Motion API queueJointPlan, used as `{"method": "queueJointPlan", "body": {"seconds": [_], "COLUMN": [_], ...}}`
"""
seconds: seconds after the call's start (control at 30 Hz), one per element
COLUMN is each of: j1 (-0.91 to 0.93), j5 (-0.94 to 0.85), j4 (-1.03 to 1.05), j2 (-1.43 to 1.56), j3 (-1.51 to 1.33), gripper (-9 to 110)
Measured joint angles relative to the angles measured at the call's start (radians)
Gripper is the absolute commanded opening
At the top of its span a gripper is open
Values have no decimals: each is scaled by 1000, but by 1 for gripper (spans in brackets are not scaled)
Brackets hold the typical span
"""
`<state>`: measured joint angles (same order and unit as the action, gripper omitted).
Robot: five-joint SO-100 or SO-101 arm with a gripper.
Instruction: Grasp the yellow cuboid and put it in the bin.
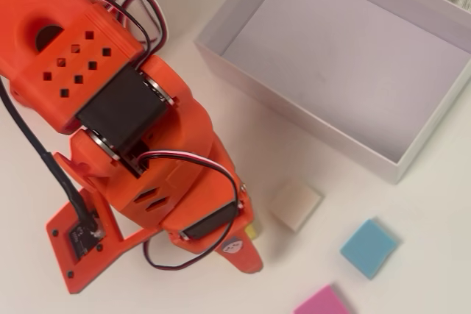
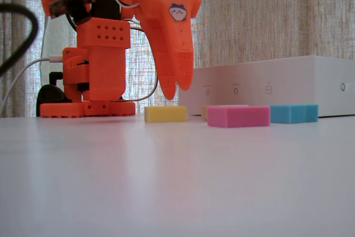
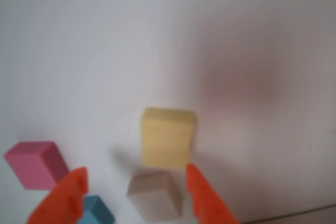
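The yellow cuboid (image 3: 167, 137) lies flat on the white table. In the wrist view it is just ahead of my open gripper (image 3: 134, 169), between the lines of the two orange fingers. In the fixed view the gripper (image 2: 175, 90) hangs a little above the yellow cuboid (image 2: 165, 114) without touching it. In the overhead view the arm hides all but a yellow sliver (image 1: 252, 232) beside the gripper (image 1: 246, 249). The bin (image 1: 309, 119), a white shallow box, stands empty at the upper right; it is behind the blocks in the fixed view (image 2: 277, 87).
A cream block (image 1: 294, 206), a blue block (image 1: 368, 248) and a pink block (image 1: 324, 303) lie to the right of the gripper in the overhead view. In the wrist view the cream block (image 3: 156, 195) sits between the fingers.
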<state>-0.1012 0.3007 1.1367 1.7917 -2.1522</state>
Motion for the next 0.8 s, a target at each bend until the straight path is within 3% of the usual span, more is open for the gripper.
{"method": "queueJointPlan", "body": {"seconds": [0.8], "j1": [43], "j5": [0], "j4": [-38], "j2": [-152], "j3": [5], "gripper": [23]}}
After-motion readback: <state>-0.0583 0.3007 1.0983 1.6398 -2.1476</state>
